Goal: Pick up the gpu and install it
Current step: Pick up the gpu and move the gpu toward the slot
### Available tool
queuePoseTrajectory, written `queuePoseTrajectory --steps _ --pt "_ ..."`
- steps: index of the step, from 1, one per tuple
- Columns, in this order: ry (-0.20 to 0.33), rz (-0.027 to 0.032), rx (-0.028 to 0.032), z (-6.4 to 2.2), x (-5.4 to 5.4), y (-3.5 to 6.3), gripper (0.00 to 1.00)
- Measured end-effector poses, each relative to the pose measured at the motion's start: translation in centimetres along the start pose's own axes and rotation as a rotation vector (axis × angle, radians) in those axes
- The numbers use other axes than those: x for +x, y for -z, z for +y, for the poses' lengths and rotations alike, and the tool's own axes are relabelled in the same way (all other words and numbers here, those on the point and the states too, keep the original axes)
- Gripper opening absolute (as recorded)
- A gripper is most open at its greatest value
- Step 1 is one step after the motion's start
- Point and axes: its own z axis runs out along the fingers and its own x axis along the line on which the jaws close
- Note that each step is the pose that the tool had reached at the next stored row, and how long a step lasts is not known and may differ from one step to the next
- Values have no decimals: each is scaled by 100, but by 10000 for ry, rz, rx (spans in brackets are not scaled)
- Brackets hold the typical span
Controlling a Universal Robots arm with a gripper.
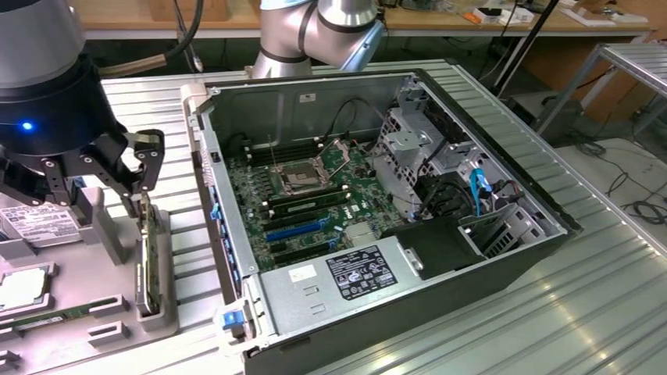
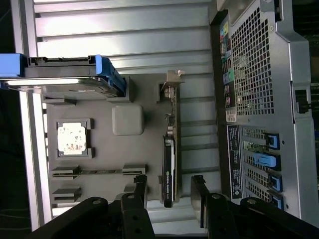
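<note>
The gpu [image 1: 146, 250] stands on its long edge in a grey holder [image 1: 109, 226] at the lower left of the exterior view. A narrow strip of bare ribbed bench [image 1: 187, 242] separates it from the wall of the open computer case [image 1: 417, 78]. The arm's wrist points straight down over the card, with a blue light glowing on it. The jaws are open, with fingers [image 2: 141, 186] on either side of the card's end and a gap on each side. The power supply label [image 1: 360, 273] is too small to read.
</note>
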Motion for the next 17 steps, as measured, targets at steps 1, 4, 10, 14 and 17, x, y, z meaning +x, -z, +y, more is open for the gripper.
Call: queuePoseTrajectory --steps 1,4,10,14,17 --pt "0 0 0 -1 0 -19 48" --pt "-1 20 1 -3 1 -76 48" --pt "-3 65 5 -8 2 -173 48" --pt "-3 91 8 -10 -1 -242 48" --pt "-5 128 10 -9 -38 -276 48"
